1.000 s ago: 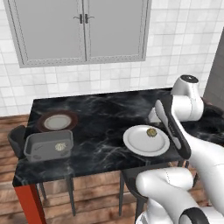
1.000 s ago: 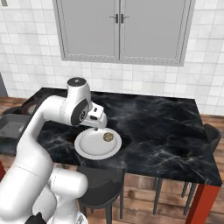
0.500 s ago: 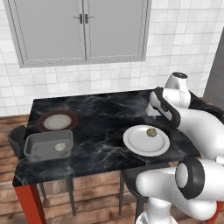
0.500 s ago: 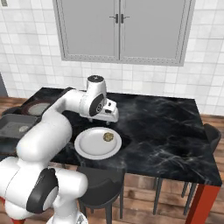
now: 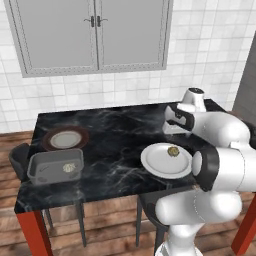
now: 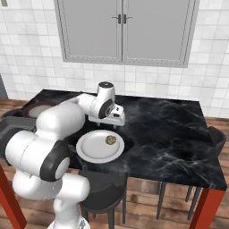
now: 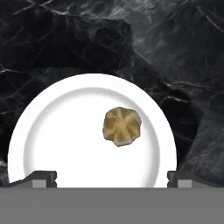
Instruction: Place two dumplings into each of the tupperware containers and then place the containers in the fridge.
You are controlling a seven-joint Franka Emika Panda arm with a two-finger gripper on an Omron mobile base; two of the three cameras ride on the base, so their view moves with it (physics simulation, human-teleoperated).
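Note:
One dumpling [image 7: 122, 126] lies right of centre on a round white plate [image 7: 65, 131] at the table's front. My gripper [image 7: 112, 177] hangs above the plate [image 5: 157, 165] with both fingertips spread wide and nothing between them. Seen from the base, the hand [image 6: 114, 117] hovers over the plate's far rim, just behind the dumpling [image 6: 109, 140]. At the left end of the table sits a grey tupperware container [image 5: 41, 164] with another dumpling [image 5: 69, 168] inside. A tall grey panel [image 5: 248, 80] stands at the right edge; I cannot tell whether it is the fridge.
A brown-rimmed round plate [image 5: 65, 139] sits behind the container. The table is black marble [image 6: 170, 129] with red legs and dark chairs tucked under it. A grey double-door wall cabinet [image 5: 95, 35] hangs on the tiled wall behind.
The arm has swung round, carrying the hand back and a little left over the plate's far side. The jaws stayed open. Dumplings, plates and container have not moved.

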